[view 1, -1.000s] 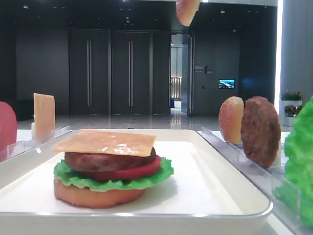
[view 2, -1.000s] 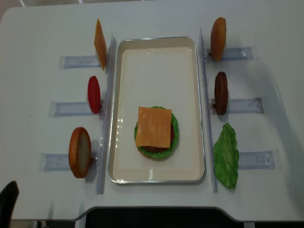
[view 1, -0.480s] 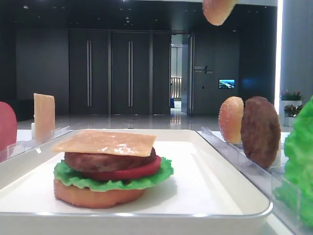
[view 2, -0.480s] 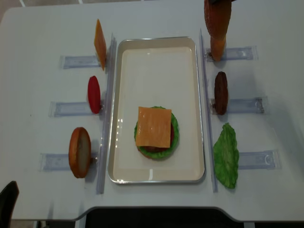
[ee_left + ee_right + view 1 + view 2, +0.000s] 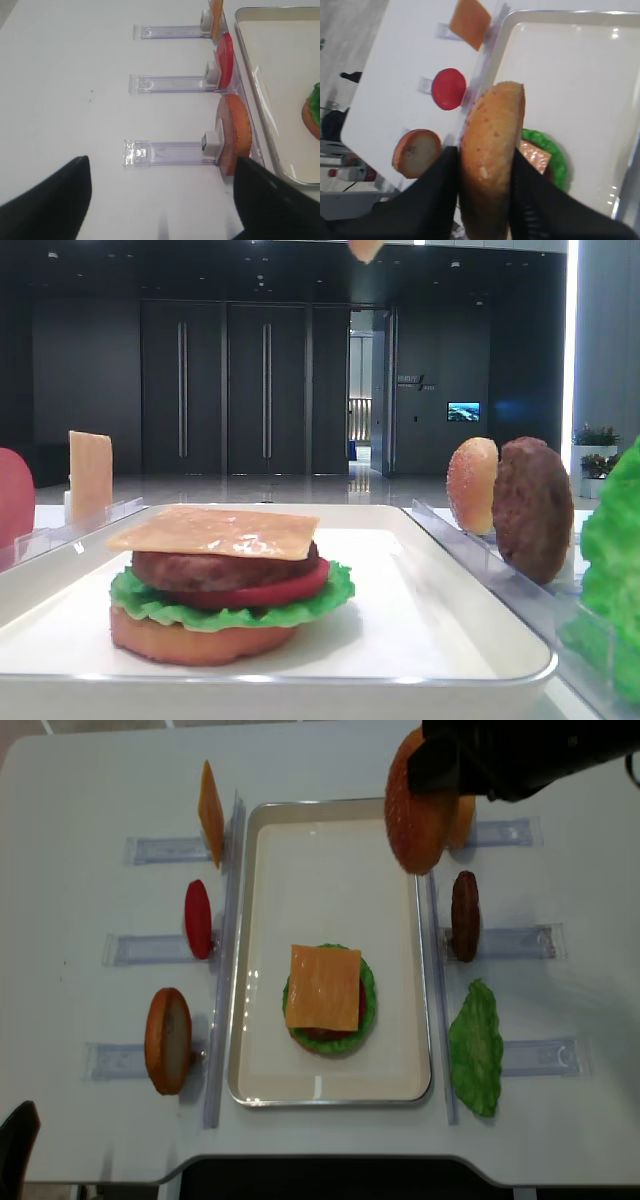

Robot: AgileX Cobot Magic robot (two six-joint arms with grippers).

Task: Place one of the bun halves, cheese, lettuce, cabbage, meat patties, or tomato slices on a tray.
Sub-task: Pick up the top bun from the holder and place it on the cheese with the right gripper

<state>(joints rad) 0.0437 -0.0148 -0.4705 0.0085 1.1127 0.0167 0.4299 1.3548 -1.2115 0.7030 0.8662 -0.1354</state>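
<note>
1. I have the right gripper (image 5: 485,210) closed on the top bun (image 5: 492,150); its jaws clamp the bun's two faces, and the bun stands on edge between them.
2. In the overhead view the bun (image 5: 420,805) hangs in the air over the far right edge of the tray (image 5: 330,840), with the right arm (image 5: 520,755) coming in from the upper right.
3. In the low front view only a sliver of the bun (image 5: 364,248) shows at the top edge.
4. On the tray sits a stack (image 5: 328,998): bottom bun (image 5: 200,635), lettuce (image 5: 230,602), tomato (image 5: 265,590), patty (image 5: 220,568) and a cheese slice (image 5: 215,530) on top.
5. Left of the tray, standing in clear racks on the table (image 5: 80,920), are a spare cheese slice (image 5: 210,812), a tomato slice (image 5: 198,918) and a bun half (image 5: 168,1040).
6. Right of the tray I see another bun half (image 5: 462,820) partly hidden behind the held one, a patty (image 5: 465,915) on edge, and a lettuce leaf (image 5: 476,1048).
7. The left gripper (image 5: 160,200) sits low over the table near the left racks; its two dark fingers (image 5: 55,200) stand wide apart with nothing between them.
</note>
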